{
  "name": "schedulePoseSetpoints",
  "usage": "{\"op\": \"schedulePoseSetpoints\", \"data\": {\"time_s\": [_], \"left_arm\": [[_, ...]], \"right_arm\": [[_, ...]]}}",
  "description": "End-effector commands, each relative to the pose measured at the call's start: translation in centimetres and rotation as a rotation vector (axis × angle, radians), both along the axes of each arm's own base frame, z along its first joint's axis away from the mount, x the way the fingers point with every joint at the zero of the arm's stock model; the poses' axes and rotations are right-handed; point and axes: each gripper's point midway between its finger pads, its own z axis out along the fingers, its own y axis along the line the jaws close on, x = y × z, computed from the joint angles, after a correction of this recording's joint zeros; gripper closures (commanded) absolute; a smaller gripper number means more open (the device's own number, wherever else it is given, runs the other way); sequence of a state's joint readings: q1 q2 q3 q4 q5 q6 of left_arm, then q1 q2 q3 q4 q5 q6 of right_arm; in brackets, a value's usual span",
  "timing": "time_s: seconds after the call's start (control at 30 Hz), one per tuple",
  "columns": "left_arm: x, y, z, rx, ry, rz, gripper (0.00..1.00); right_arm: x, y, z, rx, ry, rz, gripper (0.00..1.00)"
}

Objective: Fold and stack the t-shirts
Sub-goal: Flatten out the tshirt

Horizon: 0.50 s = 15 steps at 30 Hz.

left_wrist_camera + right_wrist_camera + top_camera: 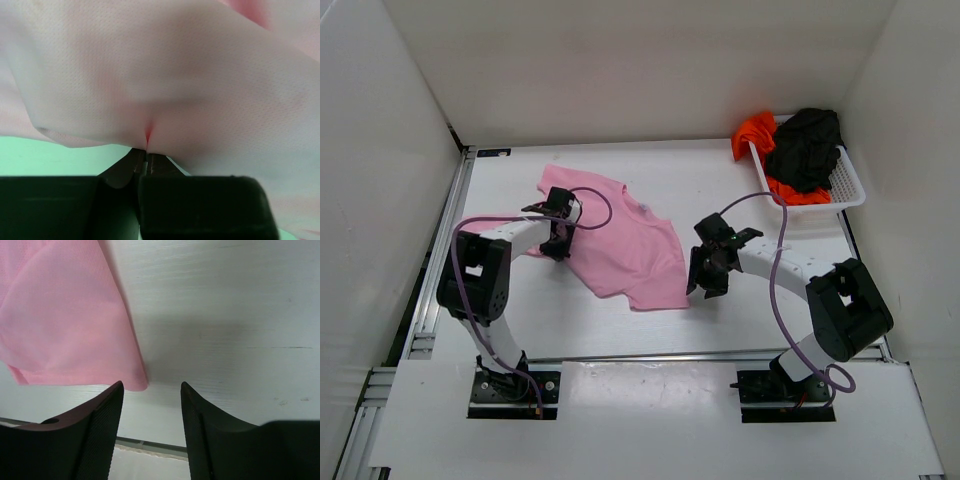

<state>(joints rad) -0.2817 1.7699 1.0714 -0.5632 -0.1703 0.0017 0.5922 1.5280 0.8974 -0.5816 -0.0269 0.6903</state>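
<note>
on white table [620,335], left end effector [146,156] pinches pink shirt [620,245], right end effector [152,385] gapes empty

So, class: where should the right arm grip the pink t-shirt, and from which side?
Probably the near right corner of the pink t-shirt, approached from the right by the right gripper. That corner lies flat on the table, ahead of its open fingers, and the left gripper pinches the opposite side.

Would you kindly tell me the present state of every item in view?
pink shirt: spread out, unfolded
black shirt: bunched in the basket
orange shirt: crumpled beneath it, spilling over the rim
basket: upright, holding two shirts
left arm: jaws shut on the pink shirt
right arm: jaws open, empty
</note>
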Motion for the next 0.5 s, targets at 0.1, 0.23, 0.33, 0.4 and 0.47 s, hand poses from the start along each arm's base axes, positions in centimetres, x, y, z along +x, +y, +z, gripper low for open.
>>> {"op": "schedulePoseSetpoints", "data": {"time_s": [0.1, 0.23, 0.33, 0.4, 0.47], "left_arm": [[-0.3, 1.1, 3.4, -0.002, -0.109, 0.025, 0.90], [-1.1, 1.3, 3.1, 0.001, -0.099, 0.025, 0.90], [-2.0, 1.0, 2.2, 0.001, -0.067, 0.011, 0.87], [-2.1, 1.0, 1.8, 0.004, -0.055, 0.011, 0.60], [-2.1, 1.2, 1.5, 0.015, -0.047, 0.014, 0.46]], "right_arm": [[0.4, 2.5, 1.7, 0.093, -0.057, 0.108, 0.39], [0.6, 3.9, 1.1, 0.108, -0.030, 0.144, 0.39], [0.4, 5.3, 0.0, 0.079, -0.007, 0.185, 0.39], [0.6, 4.7, -1.2, 0.025, 0.014, 0.161, 0.40], [0.5, 4.3, -2.5, -0.011, 0.042, 0.136, 0.50]]}}
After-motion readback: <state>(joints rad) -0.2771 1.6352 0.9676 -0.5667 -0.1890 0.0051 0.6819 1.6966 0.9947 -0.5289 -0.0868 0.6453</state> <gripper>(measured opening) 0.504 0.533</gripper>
